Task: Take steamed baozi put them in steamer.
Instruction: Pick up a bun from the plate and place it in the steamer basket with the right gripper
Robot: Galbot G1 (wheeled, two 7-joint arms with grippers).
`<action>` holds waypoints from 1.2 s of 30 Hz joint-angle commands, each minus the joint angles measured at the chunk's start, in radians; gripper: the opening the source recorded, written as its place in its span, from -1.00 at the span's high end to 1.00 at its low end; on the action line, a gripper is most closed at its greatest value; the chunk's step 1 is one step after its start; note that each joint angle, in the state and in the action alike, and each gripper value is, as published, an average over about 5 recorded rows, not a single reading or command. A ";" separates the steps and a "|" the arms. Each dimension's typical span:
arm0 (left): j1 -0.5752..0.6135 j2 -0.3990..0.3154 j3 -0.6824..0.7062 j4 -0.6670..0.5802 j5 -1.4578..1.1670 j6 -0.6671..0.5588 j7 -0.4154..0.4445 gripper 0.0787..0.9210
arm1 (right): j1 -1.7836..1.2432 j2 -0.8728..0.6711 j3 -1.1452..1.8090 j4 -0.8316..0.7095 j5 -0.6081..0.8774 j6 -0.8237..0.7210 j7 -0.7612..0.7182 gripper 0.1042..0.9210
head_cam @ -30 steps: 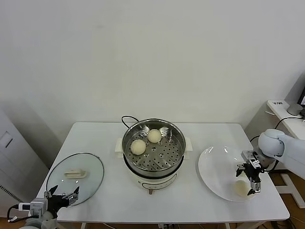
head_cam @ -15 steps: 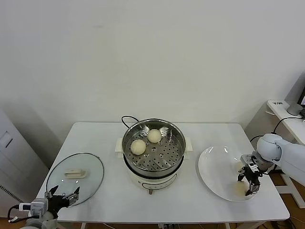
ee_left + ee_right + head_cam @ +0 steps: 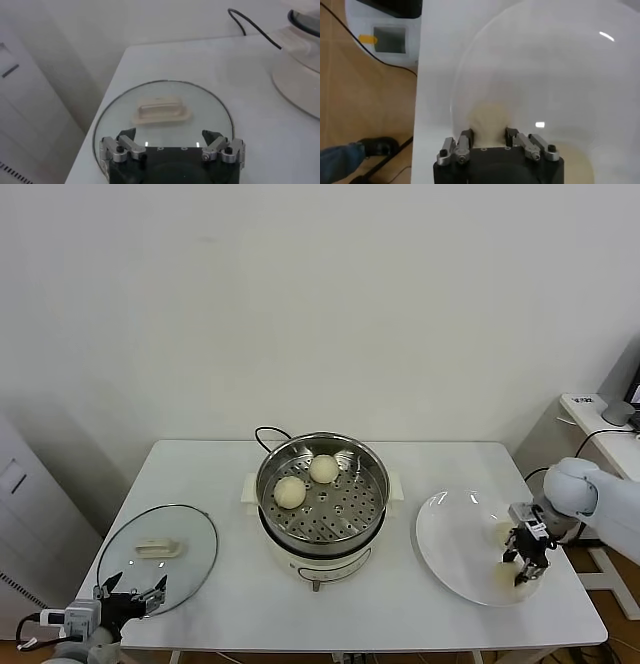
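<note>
The right end effector [image 3: 527, 563] is gripping a bun [image 3: 489, 120] on the plate [image 3: 450, 536], its fingers hiding the bun's sides. Two buns [image 3: 290, 491] are sitting in the steamer [image 3: 322, 484]. The left end effector [image 3: 172, 143] is hovering wide over the lid [image 3: 160, 107], partly cut off at the surface [image 3: 230, 584] edge.

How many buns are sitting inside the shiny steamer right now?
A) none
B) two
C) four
B: the head view shows two baozi, one toward the robot's left and one farther back, on the holey floor of the steamer; the others are not in it.
</note>
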 commanded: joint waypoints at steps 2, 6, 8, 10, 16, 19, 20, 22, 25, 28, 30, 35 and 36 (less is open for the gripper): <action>-0.008 0.003 0.007 0.001 0.003 0.003 -0.001 -0.77 | 0.441 0.042 -0.193 0.065 0.147 0.026 -0.020 0.24; -0.013 0.005 0.014 0.005 0.006 0.003 0.000 -0.77 | 0.537 0.149 -0.177 0.033 0.237 0.085 -0.010 0.24; -0.015 0.006 0.016 0.007 0.007 0.003 0.000 -0.77 | 0.557 0.219 -0.150 0.004 0.259 0.136 -0.003 0.23; -0.018 0.007 0.018 0.008 0.007 0.004 0.000 -0.77 | 0.567 0.291 -0.129 -0.024 0.266 0.190 0.002 0.23; -0.024 0.008 0.020 0.006 0.007 0.008 -0.001 -0.77 | 0.556 0.455 -0.095 -0.057 0.300 0.362 0.019 0.24; -0.025 0.007 0.021 0.005 0.008 0.009 -0.002 -0.77 | 0.534 0.516 -0.085 -0.049 0.277 0.430 0.022 0.23; -0.025 0.006 0.022 0.005 0.009 0.009 -0.002 -0.77 | 0.525 0.537 -0.083 -0.043 0.267 0.450 0.024 0.22; -0.024 0.005 0.023 0.004 0.013 0.008 -0.002 -0.77 | 0.508 0.573 -0.081 -0.032 0.244 0.485 0.025 0.22; -0.022 0.004 0.024 0.003 0.016 0.008 -0.002 -0.77 | 0.478 0.625 -0.073 -0.015 0.189 0.549 0.023 0.22; -0.021 0.002 0.024 0.002 0.017 0.008 -0.001 -0.77 | 0.449 0.657 -0.065 0.008 0.133 0.615 0.015 0.22; -0.021 0.002 0.024 0.002 0.016 0.007 -0.001 -0.77 | 0.431 0.668 -0.067 0.034 0.105 0.645 0.008 0.22; -0.021 0.003 0.022 0.002 0.016 0.005 -0.001 -0.77 | 0.387 0.669 -0.091 0.105 0.034 0.678 0.003 0.22; -0.021 0.004 0.021 0.002 0.016 0.005 -0.001 -0.77 | 0.375 0.669 -0.090 0.107 0.015 0.690 0.002 0.22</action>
